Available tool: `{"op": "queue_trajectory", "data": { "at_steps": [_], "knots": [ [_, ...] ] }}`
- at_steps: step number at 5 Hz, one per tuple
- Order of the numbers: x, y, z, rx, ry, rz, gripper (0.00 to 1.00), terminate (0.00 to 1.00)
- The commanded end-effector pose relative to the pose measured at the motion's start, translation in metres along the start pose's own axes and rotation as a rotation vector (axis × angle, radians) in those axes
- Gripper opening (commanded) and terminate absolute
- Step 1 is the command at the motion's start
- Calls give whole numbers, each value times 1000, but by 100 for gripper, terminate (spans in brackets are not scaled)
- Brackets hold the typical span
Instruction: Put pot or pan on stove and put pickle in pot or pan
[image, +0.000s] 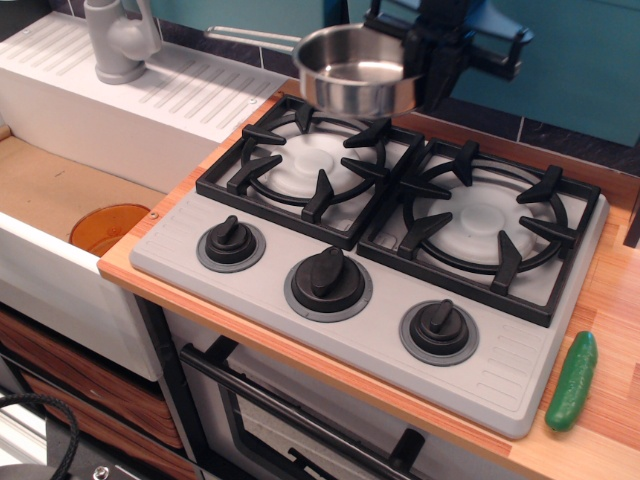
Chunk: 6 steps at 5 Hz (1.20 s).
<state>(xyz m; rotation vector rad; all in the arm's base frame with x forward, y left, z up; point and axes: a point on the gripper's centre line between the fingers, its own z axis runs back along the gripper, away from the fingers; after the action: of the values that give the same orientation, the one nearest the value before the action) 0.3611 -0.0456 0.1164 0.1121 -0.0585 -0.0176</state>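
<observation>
The shiny steel pan (355, 70) hangs in the air above the back of the left burner (305, 160), its thin handle pointing left. My gripper (418, 62) is shut on the pan's right rim, with the black arm rising out of the top of the view. The grey two-burner stove (380, 225) lies below with both grates bare. The green pickle (572, 381) lies on the wooden counter right of the stove's front corner, far from the gripper.
A white sink unit with a grey tap (118, 40) stands at the left, and an orange disc (108, 227) lies in the basin. Three black knobs (328, 275) line the stove's front. An oven door handle (290, 415) runs below the counter edge.
</observation>
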Motion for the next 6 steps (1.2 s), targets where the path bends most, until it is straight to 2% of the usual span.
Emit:
{"op": "queue_trajectory", "data": {
  "at_steps": [1, 3, 4, 5, 6],
  "knots": [
    [9, -52, 33, 6, -90, 40, 0, 0],
    [5, -92, 27, 12, -96, 58, 0, 0],
    [3, -100, 24, 21, -109, 65, 0, 0],
    [4, -100, 19, 19, -119, 55, 100, 0],
    [6, -98, 17, 7, -120, 56, 100, 0]
  ]
}}
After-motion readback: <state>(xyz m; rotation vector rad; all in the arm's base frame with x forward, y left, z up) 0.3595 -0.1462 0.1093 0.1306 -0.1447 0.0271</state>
